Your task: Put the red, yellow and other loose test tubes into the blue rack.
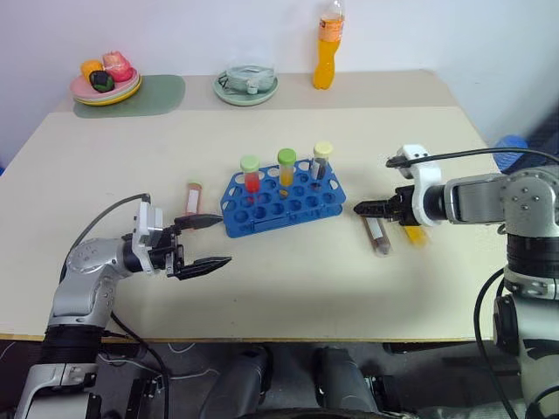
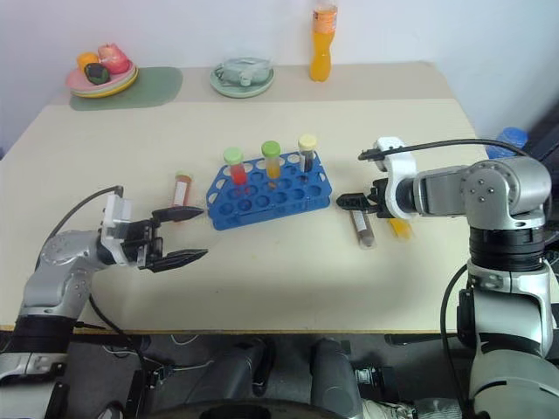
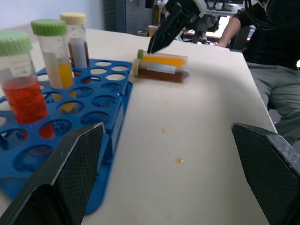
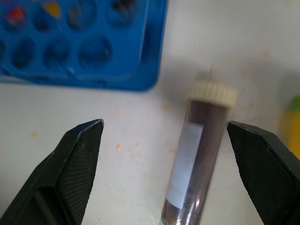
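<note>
The blue rack [image 1: 282, 201] sits near the middle of the bench [image 1: 262, 288], with three capped tubes standing upright in its far row: a red tube [image 1: 251, 177], a yellow-orange tube [image 1: 286, 170] and a darker tube [image 1: 320, 162] with a pale cap. Three loose tubes lie flat on the bench. A reddish-brown tube [image 1: 193, 197] lies just off the rack's left end. A dark brown tube [image 1: 378, 236] with a cream cap and a yellow tube [image 1: 414, 234] lie side by side to the rack's right, perhaps touching.

The left tool [image 1: 203, 243] hovers near the bench's front edge, left of the rack, its fingers spread wide and holding nothing. The right tool [image 4: 164, 136] is poised over the dark brown tube, fingers wide on either side of it, not gripping.
</note>
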